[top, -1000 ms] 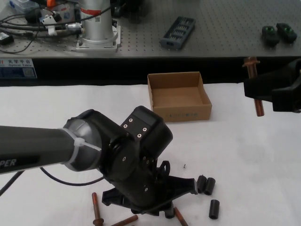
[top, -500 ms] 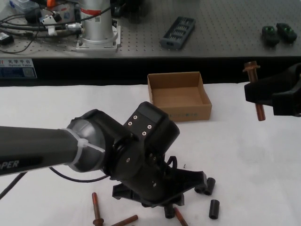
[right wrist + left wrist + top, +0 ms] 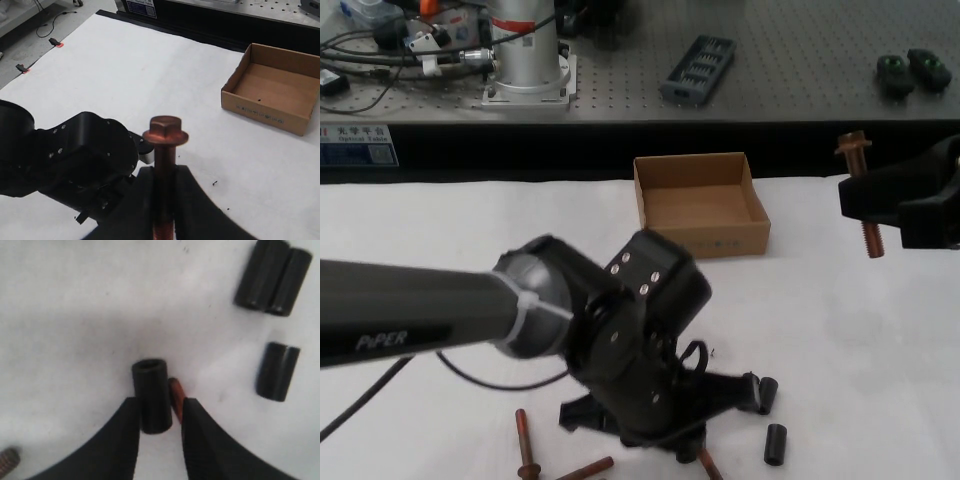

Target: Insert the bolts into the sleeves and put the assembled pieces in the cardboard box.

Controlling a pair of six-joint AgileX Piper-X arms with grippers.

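Observation:
My left gripper [image 3: 161,412] is down at the white cloth, open, with a black sleeve [image 3: 151,390] between its fingers. A copper bolt tip [image 3: 175,395] lies right beside that sleeve, against the other finger. In the high view the left arm [image 3: 640,340] covers this spot. My right gripper [image 3: 870,205] hangs above the cloth at the right, shut on a copper bolt [image 3: 164,145] held upright with its hexagonal head up. The open cardboard box [image 3: 715,243] stands at the back of the cloth, with nothing inside.
Three more black sleeves lie close by: a pair [image 3: 272,275] and a single one [image 3: 277,371]. Loose copper bolts [image 3: 525,440] lie near the front edge. A black tray [image 3: 698,66] and cables sit on the perforated bench behind.
The left arm has swung right and sunk lower over the sleeves. The right gripper held still with its bolt.

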